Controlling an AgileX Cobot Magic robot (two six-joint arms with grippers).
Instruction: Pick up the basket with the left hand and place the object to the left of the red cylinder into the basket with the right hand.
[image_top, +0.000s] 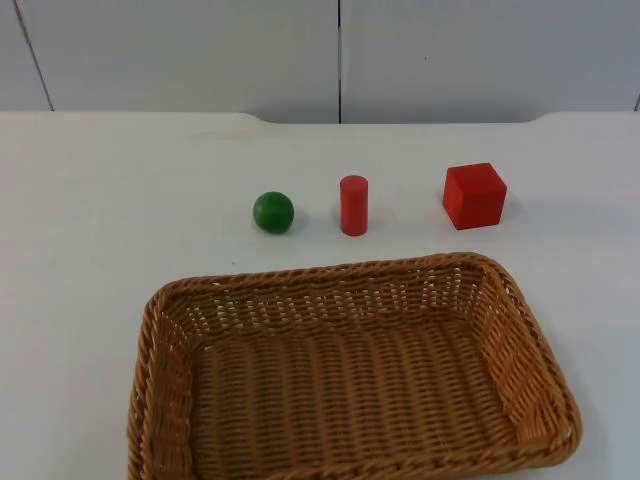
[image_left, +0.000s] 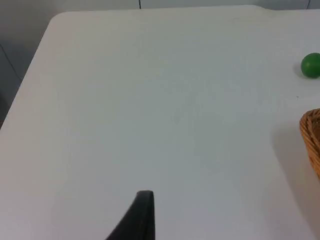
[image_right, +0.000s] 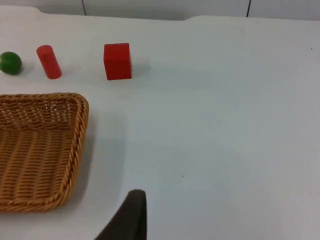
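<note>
A wicker basket (image_top: 330, 275) lies flat and empty at the table's front. Behind it stand a green ball (image_top: 273, 212), a red cylinder (image_top: 353, 205) and a red cube (image_top: 474, 196) in a row, the ball to the cylinder's left. My left gripper (image_left: 145, 200) waits over bare table left of the basket (image_left: 311, 140), far from the ball (image_left: 310, 65). My right gripper (image_right: 135, 200) waits over bare table right of the basket (image_right: 77, 135), with the ball (image_right: 10, 63), cylinder (image_right: 49, 62) and cube (image_right: 118, 61) beyond it. Neither gripper touches anything.
The white table top (image_top: 100, 200) ends at the grey partition wall (image_top: 200, 50) behind the row of objects. Bare table stretches on both sides of the basket and between the basket and the row.
</note>
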